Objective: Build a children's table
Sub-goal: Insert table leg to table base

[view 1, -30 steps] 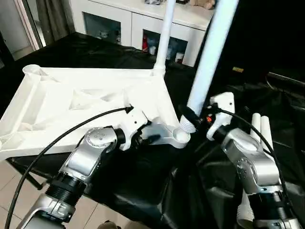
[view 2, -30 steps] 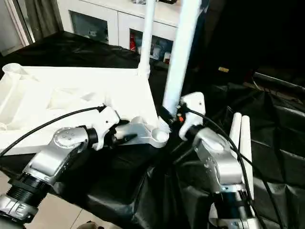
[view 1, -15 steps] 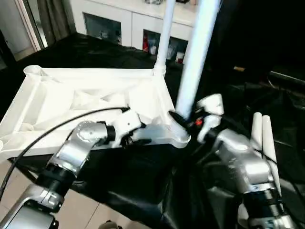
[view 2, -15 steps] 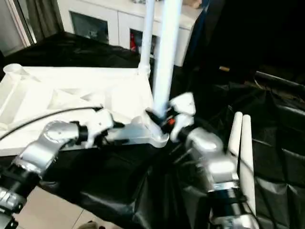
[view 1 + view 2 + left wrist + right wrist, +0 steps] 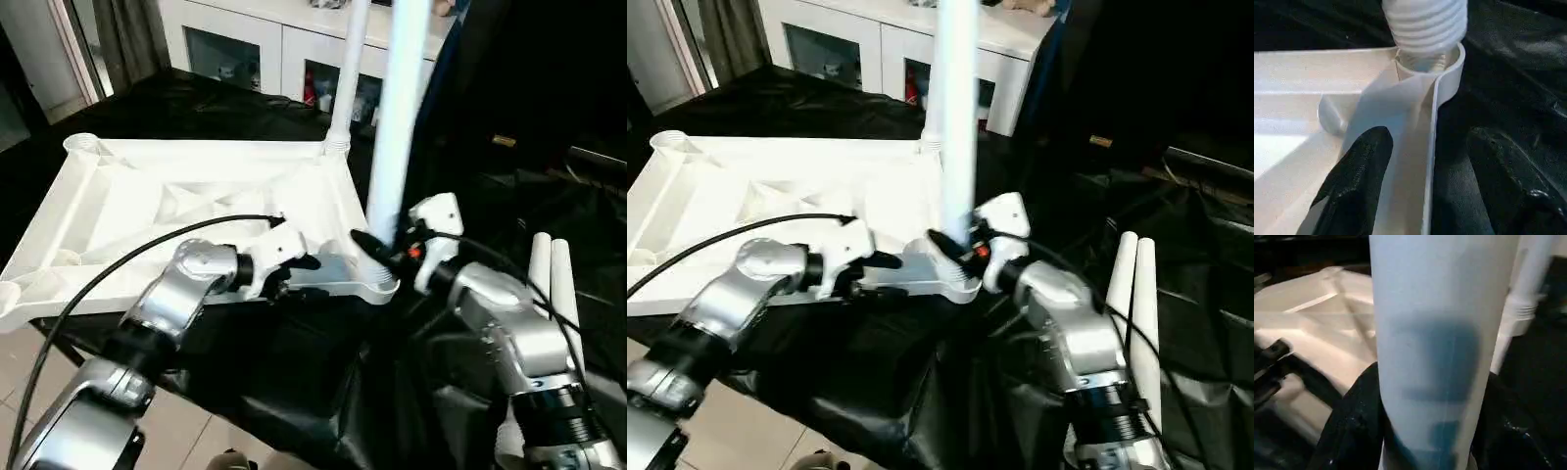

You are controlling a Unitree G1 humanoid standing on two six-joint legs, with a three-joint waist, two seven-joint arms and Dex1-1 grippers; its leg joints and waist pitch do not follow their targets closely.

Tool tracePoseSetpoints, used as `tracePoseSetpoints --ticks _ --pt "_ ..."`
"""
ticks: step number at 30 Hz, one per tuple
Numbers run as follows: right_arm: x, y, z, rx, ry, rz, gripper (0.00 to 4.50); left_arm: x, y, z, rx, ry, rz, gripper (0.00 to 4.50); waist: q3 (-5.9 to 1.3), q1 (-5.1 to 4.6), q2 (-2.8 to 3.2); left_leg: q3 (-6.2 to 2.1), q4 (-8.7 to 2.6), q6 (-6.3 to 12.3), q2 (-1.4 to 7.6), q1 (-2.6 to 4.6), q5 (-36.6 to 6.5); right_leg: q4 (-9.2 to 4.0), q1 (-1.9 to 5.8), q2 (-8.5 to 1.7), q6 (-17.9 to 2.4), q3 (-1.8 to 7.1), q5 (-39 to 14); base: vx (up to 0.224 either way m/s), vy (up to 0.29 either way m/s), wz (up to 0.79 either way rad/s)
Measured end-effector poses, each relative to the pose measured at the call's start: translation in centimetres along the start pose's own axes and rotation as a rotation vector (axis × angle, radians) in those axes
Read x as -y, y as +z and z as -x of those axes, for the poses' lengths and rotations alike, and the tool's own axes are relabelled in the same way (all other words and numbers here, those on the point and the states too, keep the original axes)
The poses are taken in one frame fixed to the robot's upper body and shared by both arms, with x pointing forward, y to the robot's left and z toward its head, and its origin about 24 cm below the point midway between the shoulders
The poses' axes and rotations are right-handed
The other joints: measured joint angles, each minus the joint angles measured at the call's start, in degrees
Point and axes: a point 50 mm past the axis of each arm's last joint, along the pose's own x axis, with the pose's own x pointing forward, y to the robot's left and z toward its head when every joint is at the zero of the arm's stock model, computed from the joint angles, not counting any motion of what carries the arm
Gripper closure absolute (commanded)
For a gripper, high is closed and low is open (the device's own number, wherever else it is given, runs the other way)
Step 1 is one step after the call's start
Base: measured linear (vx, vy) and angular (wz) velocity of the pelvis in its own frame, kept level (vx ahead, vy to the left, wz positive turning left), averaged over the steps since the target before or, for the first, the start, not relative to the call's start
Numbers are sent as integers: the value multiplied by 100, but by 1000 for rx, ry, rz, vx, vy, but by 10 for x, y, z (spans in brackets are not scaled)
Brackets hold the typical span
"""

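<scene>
You are looking at the white plastic table top [image 5: 196,211] lying upside down on the black cloth [image 5: 294,362], ribs facing up. This top is the landmark.

The tall leg [image 5: 400,117] you are holding is cut off by the picture edge, so its far end is hidden. Its ridged, screw-shaped end is sitting in the round corner socket [image 5: 1447,66] at the top's near right corner. How deep it goes is hard to see.

Your right gripper [image 5: 377,250] is wrapping its black fingers [image 5: 1359,426] around that smooth round leg, just above the socket. The jaws are about half open and pressing on the tube.

Your left gripper [image 5: 1425,191] is straddling the top's thin near edge beside the same socket, one rubbery finger [image 5: 1359,181] inside the rim and one outside. Whether the fingers are squeezing the edge is not clear.

Another leg [image 5: 348,69] is standing in the top's far right corner, also cut off above. Two more legs [image 5: 551,284] are lying side by side on the cloth, right of the top, partly hidden behind your right arm.

A white cabinet [image 5: 255,54] with glass doors is standing behind the top.
</scene>
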Motion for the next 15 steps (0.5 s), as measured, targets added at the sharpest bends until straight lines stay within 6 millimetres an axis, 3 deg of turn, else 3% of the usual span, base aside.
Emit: tracePoseSetpoints --ticks 5,6,9,15 --pt "2 8 3 38 -25 13 261 -1 -3 -7 -19 6 19 158 -14 -9 39 1 -4 4 -1 1 2 -3 0 0 -1 0 1 0 0 0" --pt "2 8 3 38 -29 13 261 -1 -3 -8 -21 6 18 194 -14 -9 40 1 -5 4 -1 0 2 -3 0 0 -1 0 1 0 0 0" --pt "3 7 4 37 -35 8 261 -4 -5 -9 -36 9 26 194 -14 -9 66 1 -4 6 -2 -1 2 -6 0 0 -1 1 1 0 0 0" --pt "4 6 8 39 -48 6 261 -5 -8 -10 -51 4 56 253 -13 -8 110 1 -5 6 -2 -2 2 -7 0 0 -1 0 1 0 0 0"
